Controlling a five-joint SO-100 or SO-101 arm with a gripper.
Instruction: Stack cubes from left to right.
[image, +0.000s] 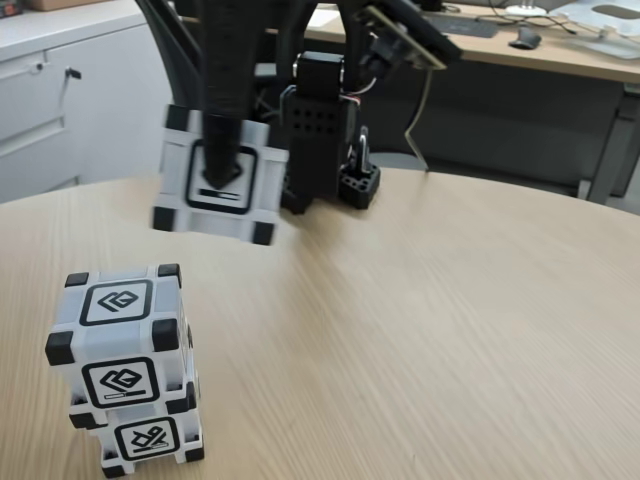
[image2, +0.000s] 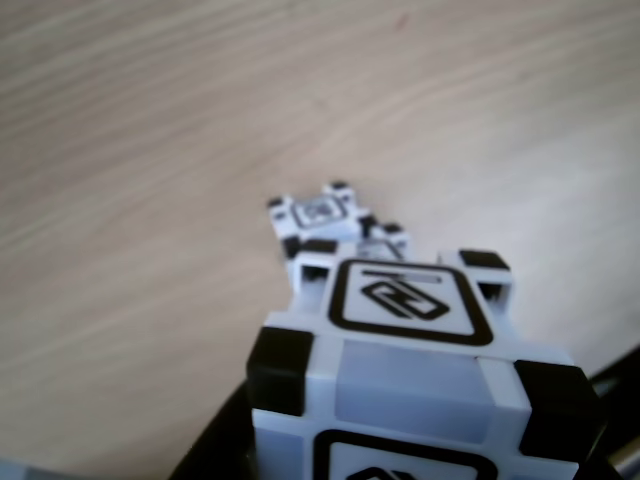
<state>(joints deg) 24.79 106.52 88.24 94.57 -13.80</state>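
Observation:
Two white cubes with black corners stand stacked at the lower left of the fixed view, the upper cube (image: 115, 335) sitting slightly askew on the lower cube (image: 150, 440). A third cube (image: 218, 175) hangs tilted in the air above and to the right of that stack. My gripper (image: 224, 172) is shut on it, with one black finger (image: 220, 130) across its front face. In the other view the held cube (image2: 400, 330) fills the bottom, and the stack (image2: 322, 212) lies small on the table beyond it.
The round wooden table (image: 450, 320) stretches to the right. The arm's black base (image: 325, 150) stands at the table's far edge. A white cabinet (image: 60, 100) and a desk (image: 540, 50) lie behind the table.

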